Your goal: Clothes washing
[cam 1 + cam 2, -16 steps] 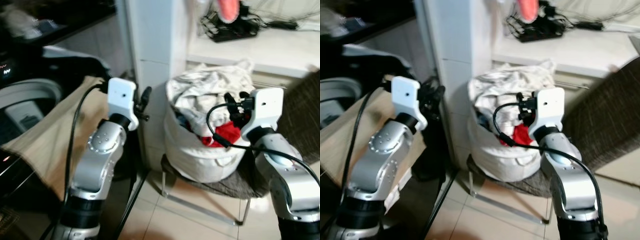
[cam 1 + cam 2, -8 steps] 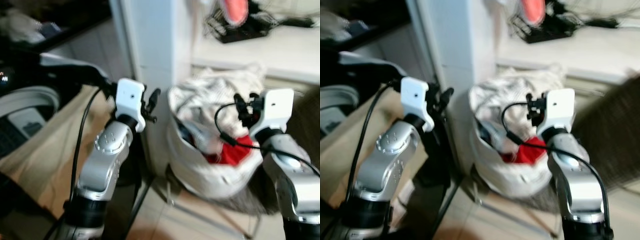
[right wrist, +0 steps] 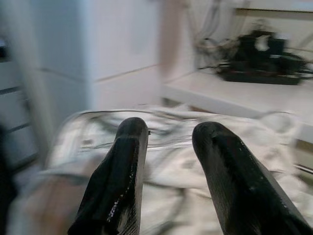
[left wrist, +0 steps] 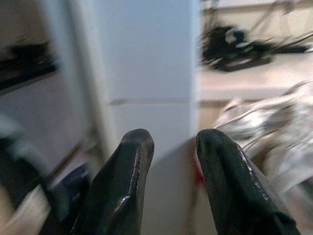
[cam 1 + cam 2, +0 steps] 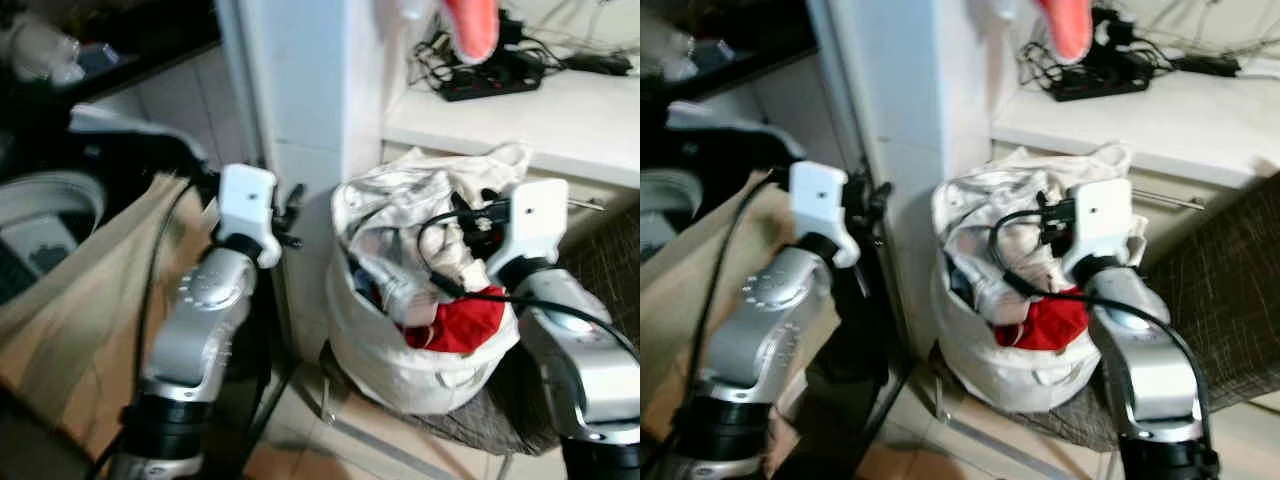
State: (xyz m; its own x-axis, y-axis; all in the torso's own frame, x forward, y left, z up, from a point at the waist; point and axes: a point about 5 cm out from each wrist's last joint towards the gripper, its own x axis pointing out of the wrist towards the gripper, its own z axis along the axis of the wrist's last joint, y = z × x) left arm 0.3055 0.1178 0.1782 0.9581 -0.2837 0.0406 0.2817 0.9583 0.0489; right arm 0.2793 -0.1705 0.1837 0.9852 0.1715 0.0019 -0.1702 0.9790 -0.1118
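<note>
A white laundry bag (image 5: 400,362) stands on a low woven stool (image 5: 480,425), heaped with white clothes (image 5: 400,195) and a red garment (image 5: 462,320). My right gripper (image 5: 468,215) hovers just over the bag's right side above the white clothes (image 3: 161,156), open and empty. My left gripper (image 5: 290,212) is raised beside the white pillar (image 5: 300,90), left of the bag, open with nothing between its fingers (image 4: 128,161). The washing machine's grey rim (image 5: 60,185) lies at the far left.
A beige cloth (image 5: 70,290) drapes over the machine's front. Behind the bag, a white counter (image 5: 540,115) carries a black power strip with cables (image 5: 495,78). A pink object (image 5: 470,25) hangs above it. Tiled floor (image 5: 300,440) lies below the stool.
The camera has swayed and the picture shifted and sharpened. Both grippers keep much the same places relative to the bag and pillar, still open and empty.
</note>
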